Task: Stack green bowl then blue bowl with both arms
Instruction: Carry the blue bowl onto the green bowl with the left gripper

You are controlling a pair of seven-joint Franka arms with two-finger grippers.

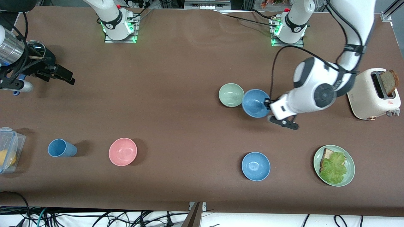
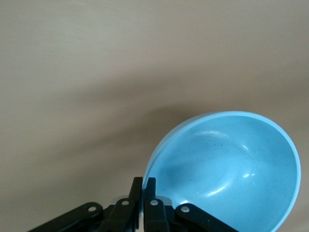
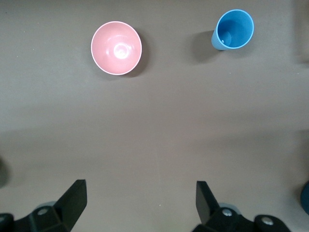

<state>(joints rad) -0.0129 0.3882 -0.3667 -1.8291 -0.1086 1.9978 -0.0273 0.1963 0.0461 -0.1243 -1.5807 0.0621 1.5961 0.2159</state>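
Note:
The pale green bowl [image 1: 231,94] sits on the table near the middle, toward the left arm's end. The dull blue bowl [image 1: 255,103] is right beside it, their rims meeting in the front view. My left gripper [image 1: 267,105] is shut on the blue bowl's rim at the side away from the green bowl. In the left wrist view the fingers [image 2: 144,181] pinch the rim of the tilted blue bowl [image 2: 231,169]. My right gripper [image 1: 64,76] is open and empty, waiting over the table at the right arm's end; its jaws [image 3: 140,193] stand wide apart.
A brighter blue bowl [image 1: 255,166] and a green plate [image 1: 349,176] with bread and lettuce lie nearer the front camera. A toaster [image 1: 367,94] stands at the left arm's end. A pink bowl [image 1: 122,151], blue cup [image 1: 61,148] and clear box [image 1: 9,148] lie toward the right arm's end.

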